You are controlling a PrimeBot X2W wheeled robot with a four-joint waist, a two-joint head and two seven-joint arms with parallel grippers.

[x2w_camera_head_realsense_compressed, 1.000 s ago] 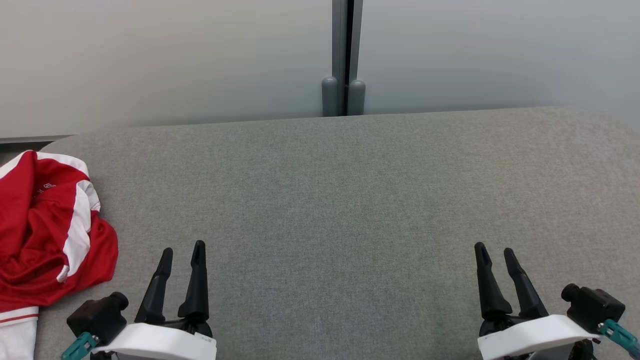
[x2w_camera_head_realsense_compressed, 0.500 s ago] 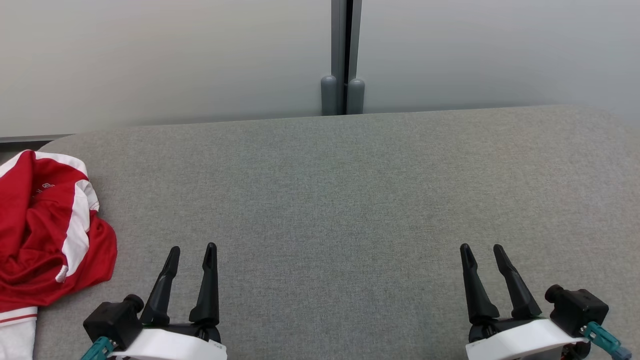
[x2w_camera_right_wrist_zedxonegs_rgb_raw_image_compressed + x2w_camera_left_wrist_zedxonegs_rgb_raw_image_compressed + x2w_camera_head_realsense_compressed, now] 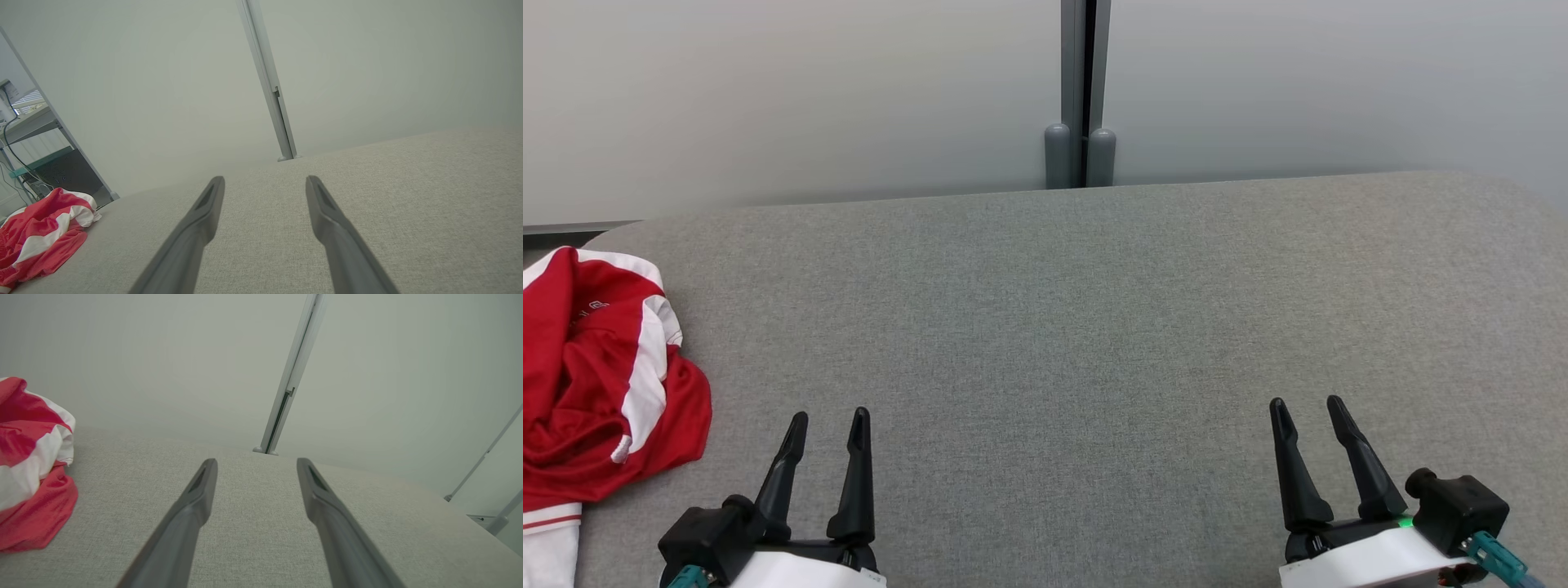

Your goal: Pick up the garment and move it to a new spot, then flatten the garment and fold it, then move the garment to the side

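The garment (image 3: 592,384) is red with white stripes and lies crumpled at the far left edge of the grey fabric table (image 3: 1078,327). It also shows at the left of the left wrist view, garment (image 3: 28,469), and low at the left of the right wrist view, garment (image 3: 41,232). My left gripper (image 3: 827,418) hovers open near the front edge, a little to the right of the garment, nothing between its fingers. At the lower right, my right gripper (image 3: 1307,406) stands open and empty, far from the garment.
A pale partition wall with a grey vertical post (image 3: 1081,98) runs along the table's far edge. In the right wrist view a desk with cables (image 3: 24,134) stands beyond the table's left end.
Both grippers have drawn slightly inward toward the middle in the head view. The garment lies where it was.
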